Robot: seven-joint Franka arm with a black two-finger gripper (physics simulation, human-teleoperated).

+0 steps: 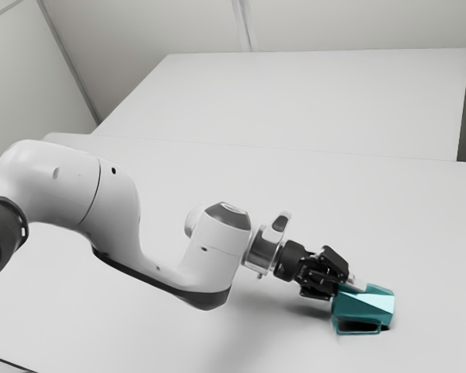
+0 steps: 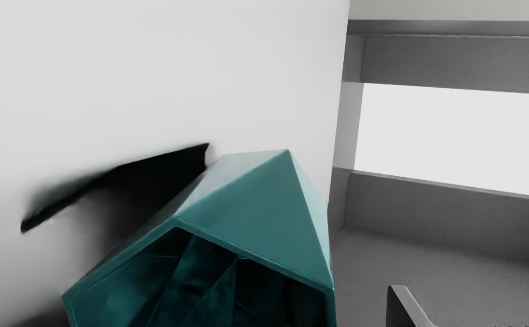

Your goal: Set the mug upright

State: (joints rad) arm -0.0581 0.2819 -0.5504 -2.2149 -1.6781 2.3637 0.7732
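Jaws: standing apart on the black gripper (image 1: pixel 352 286), released, straddling the near wall of the teal mug (image 1: pixel 377 299) without clenching it
Outer fingertip (image 2: pixel 405 311): poking up outside the mug, leaving a visible gap beside its wall
Inner fingertip (image 2: pixel 299 304): showing faintly as a dark shape inside the mouth
Mouth (image 2: pixel 191 281): opening toward the gripper, baring a dark, faceted interior
Mug: lying on its side on the white table (image 1: pixel 179 334), well over toward the exterior view's right
Handle (image 1: pixel 357 333): looping out low from the mug's side, facing the exterior camera
Shadow (image 2: pixel 155 186): spreading black across the table, just beside the mug
Arm (image 1: pixel 62 183): coming in from the exterior view's left, bending down, then reaching toward the mug
Background: rising beyond the table's edge in the wrist view as a grey wall (image 2: pixel 427 59), framing a bright white rectangle (image 2: pixel 455 141)
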